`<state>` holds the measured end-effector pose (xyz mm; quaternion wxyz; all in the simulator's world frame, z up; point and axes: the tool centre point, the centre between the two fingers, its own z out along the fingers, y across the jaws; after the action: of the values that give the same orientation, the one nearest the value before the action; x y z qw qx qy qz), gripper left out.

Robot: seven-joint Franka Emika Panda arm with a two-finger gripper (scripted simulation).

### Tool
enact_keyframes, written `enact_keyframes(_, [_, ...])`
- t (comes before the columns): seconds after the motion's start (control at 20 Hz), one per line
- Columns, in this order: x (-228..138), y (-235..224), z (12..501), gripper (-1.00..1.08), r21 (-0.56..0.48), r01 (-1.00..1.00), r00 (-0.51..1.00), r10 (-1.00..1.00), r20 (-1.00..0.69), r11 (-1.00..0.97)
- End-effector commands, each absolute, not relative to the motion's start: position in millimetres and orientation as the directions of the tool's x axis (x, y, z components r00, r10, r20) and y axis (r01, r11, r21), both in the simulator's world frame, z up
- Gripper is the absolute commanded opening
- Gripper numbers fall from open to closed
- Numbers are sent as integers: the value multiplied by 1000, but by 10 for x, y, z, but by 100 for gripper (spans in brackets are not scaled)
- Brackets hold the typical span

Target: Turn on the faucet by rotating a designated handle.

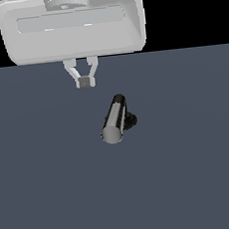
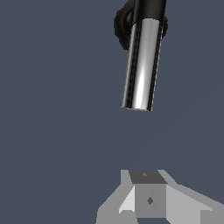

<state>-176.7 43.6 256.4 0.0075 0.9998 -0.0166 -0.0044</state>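
The faucet (image 1: 130, 120) stands on the dark grey floor, its black base mostly hidden behind the handle. The handle (image 1: 114, 117) is a shiny grey-and-black cylinder with a flat light-grey round end facing the exterior view. My gripper (image 1: 85, 82) hangs under the large white hand, up and to the exterior view's left of the handle, apart from it. Its fingers (image 1: 88, 69) meet at the tips with nothing between them. In the wrist view the handle (image 2: 142, 65) juts from the black base (image 2: 122, 24), well away from my gripper (image 2: 147, 194).
The dark grey floor (image 1: 193, 178) stretches flat around the faucet. The white hand body (image 1: 72, 26) fills the upper part of the exterior view.
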Motion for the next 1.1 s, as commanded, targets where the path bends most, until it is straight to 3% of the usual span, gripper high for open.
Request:
enact_keyframes(0.0, [-1695, 462, 2370, -100, 13, -38, 999, -38, -7, -999])
enact_keyframes(1.05, [-1169, 624, 1131, -100, -1, -71, 997, -71, -1, -997])
